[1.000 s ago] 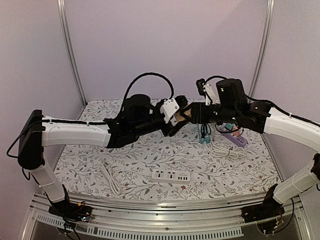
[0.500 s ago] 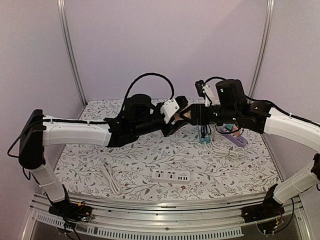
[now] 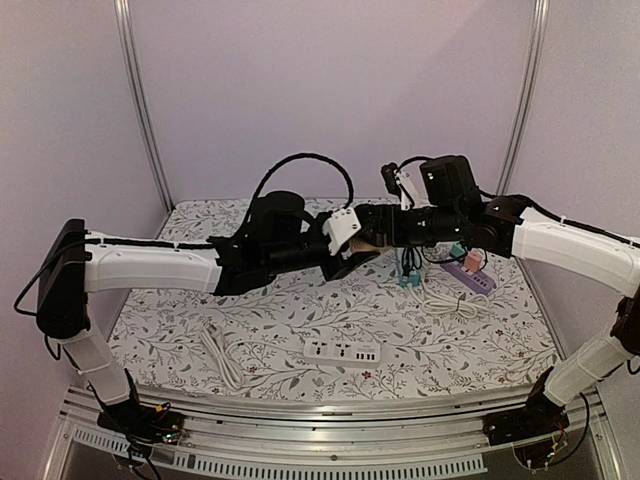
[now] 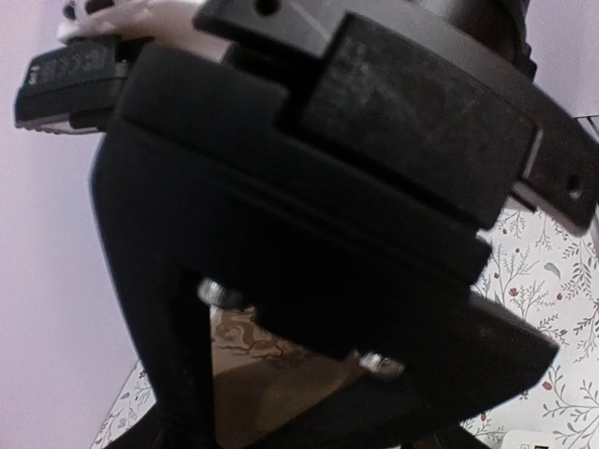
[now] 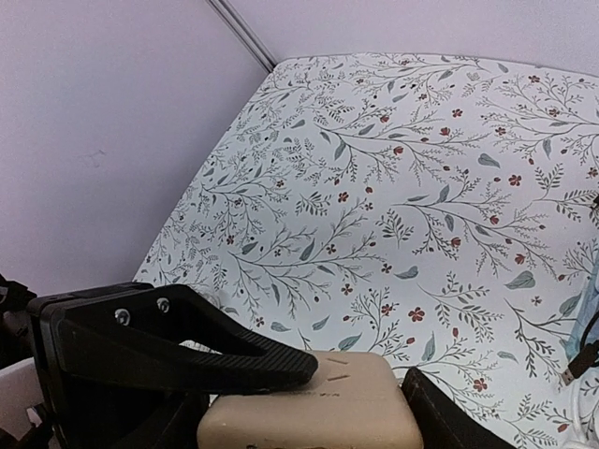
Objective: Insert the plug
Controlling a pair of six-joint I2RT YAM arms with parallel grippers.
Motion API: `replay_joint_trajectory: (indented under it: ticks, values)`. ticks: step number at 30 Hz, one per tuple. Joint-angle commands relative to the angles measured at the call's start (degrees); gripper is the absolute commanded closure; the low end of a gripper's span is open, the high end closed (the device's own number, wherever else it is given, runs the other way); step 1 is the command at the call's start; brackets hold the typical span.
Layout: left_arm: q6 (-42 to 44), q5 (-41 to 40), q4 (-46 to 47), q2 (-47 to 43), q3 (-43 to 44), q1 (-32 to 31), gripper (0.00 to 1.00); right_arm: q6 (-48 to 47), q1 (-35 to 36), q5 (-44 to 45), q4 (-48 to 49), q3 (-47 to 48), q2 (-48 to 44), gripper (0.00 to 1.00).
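**Mid-air transfer of the plug.** Both arms meet above the far middle of the table. The left gripper and right gripper stand tip to tip, with the beige plug between them, well above the cloth. In the right wrist view the plug lies between that gripper's two fingers, one finger lying along its top. At least one gripper appears to be holding the plug, but whether either one in particular is clamped on it or only beside it cannot be told.

*Technique.* The step appears to be a handover. One gripper should hold firmly before the other lets go. The receiving grip should leave the prong end free and square to the socket face. The plug should then come down straight, without tilt.

*Receptacles.* No bin or tray is present. The white power strip lies near the middle of the table, and its sockets look unoccupied from above. A purple strip lies far right with small coloured pieces on or beside it, too small to identify.
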Motion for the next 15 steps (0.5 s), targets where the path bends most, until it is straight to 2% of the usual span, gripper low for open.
replay_joint_trajectory:
  ticks: [1,3,7,11,13,14,15]
  values:
    - [1.11,0.56,0.37,-0.53,-0.56,-0.36,1.0,1.01,-0.12,-2.25,0.97,2.2,1.86,0.38]
    - [1.32,-0.55,0.44,-0.58,-0.72,-0.36,1.0,1.11,-0.05,-2.36,0.58,2.15,2.03,0.43]
    - [2.73,-3.19,0.27,-0.52,-0.69,-0.32,1.0,1.22,-0.12,-2.72,-1.38,1.64,1.8,0.35]
    - [4.03,-2.94,-0.06,-0.33,-0.53,-0.27,1.0,0.81,-0.11,-3.63,-3.54,1.96,1.59,0.37]
    - [4.3,-3.16,-0.07,-0.26,-0.49,-0.27,1.0,0.59,-0.1,-4.42,-3.95,2.39,1.98,0.44]
    - [4.48,-3.23,-0.07,-0.24,-0.54,-0.28,1.0,0.53,-0.12,-4.77,-4.32,2.6,2.22,0.53]
    - [4.67,-3.24,-0.07,-0.31,-0.47,-0.27,1.0,0.42,-0.13,-5.12,-4.44,2.75,2.49,0.66]
